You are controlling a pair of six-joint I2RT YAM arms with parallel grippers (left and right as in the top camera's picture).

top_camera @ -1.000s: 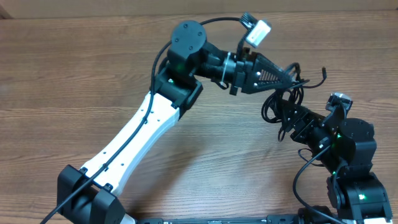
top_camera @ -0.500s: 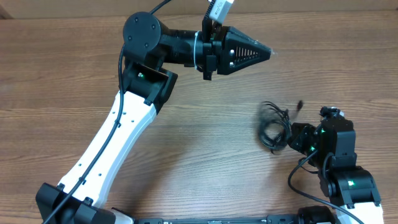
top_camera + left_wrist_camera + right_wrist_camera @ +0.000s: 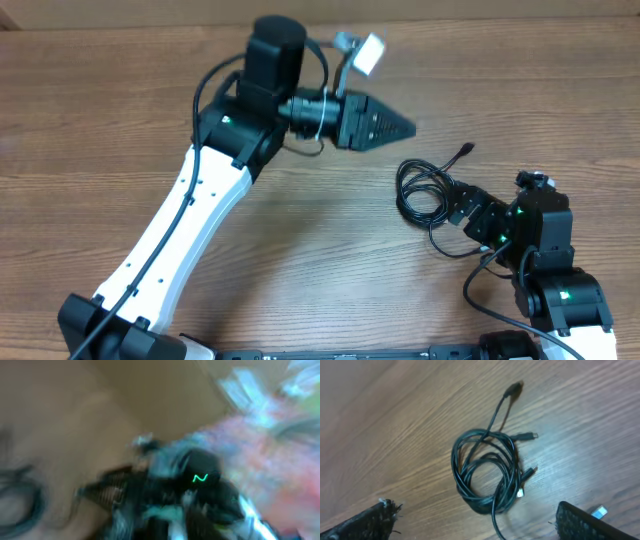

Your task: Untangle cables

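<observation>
Cables [image 3: 425,190]: one tangled coil, lying just ahead of right gripper [image 3: 474,509], whose jaws are spread and empty. Left gripper [image 3: 400,127]: well apart from right gripper, partly open, empty. We judge grasp pending; next move calls for pinching one plug end and drawing it clear.

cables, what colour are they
The cables are black, seen best in the right wrist view.

The left arm [image 3: 178,238] has a long white link carrying a thin black cable [image 3: 190,203], black joints [image 3: 276,48] and a black ribbed, tapering left tool [image 3: 408,127]. The right arm [image 3: 545,250] is black with green lights [image 3: 521,210].
</observation>
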